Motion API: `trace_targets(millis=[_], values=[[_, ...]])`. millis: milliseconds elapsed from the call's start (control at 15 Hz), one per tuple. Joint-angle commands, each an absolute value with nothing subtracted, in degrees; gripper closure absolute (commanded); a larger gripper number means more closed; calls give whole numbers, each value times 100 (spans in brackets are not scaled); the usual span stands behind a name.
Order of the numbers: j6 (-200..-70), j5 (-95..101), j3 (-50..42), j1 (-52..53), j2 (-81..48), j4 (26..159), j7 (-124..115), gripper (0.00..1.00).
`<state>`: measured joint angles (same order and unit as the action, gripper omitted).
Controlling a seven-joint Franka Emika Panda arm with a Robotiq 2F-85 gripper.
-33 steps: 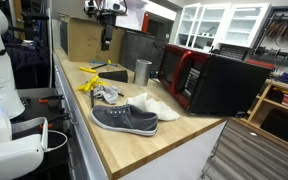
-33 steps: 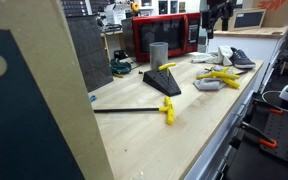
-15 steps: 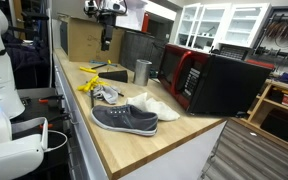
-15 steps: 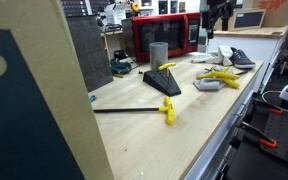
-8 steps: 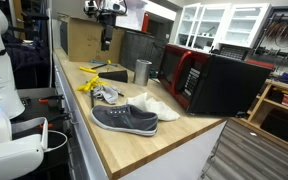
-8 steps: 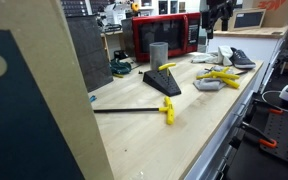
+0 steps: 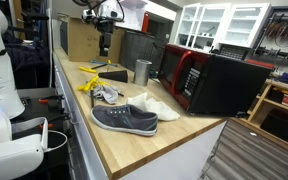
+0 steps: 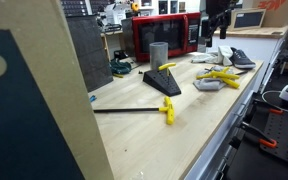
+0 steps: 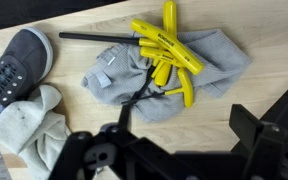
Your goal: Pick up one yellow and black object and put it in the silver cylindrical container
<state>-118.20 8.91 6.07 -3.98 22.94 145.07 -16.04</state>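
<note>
- In an exterior view, my gripper [image 7: 106,42] hangs high over the counter's far end. The yellow-handled tools [image 7: 89,84] lie below it, and the silver container [image 7: 142,71] stands just right of them.
- In an exterior view, the container [image 8: 159,53] stands upright, apart from the tools [image 8: 221,77].
- In the wrist view, the jaws are spread wide and empty. The tools [image 9: 169,50] lie on a grey cloth [image 9: 219,62] below, so I judge that both the pick and the drop remain.

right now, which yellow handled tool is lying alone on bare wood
The long-shafted tool in an exterior view, flat on the table, apart from everything. The other tools are bunched on the grey cloth, and one sits on the black stand.
</note>
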Motion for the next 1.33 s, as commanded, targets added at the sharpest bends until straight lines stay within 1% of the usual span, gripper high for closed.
trace_targets(millis=[0,533,600,933,1267], values=[[-12174,870,515,-243,2684,15107,-1464,0],[-12532,902,326,-96,3183,15995,-606,0],[-12384,881,402,-131,2939,15747,-783,0],[-12404,880,384,-131,3061,15885,-711,0],[-13399,809,298,183,2644,15883,-33,0]])
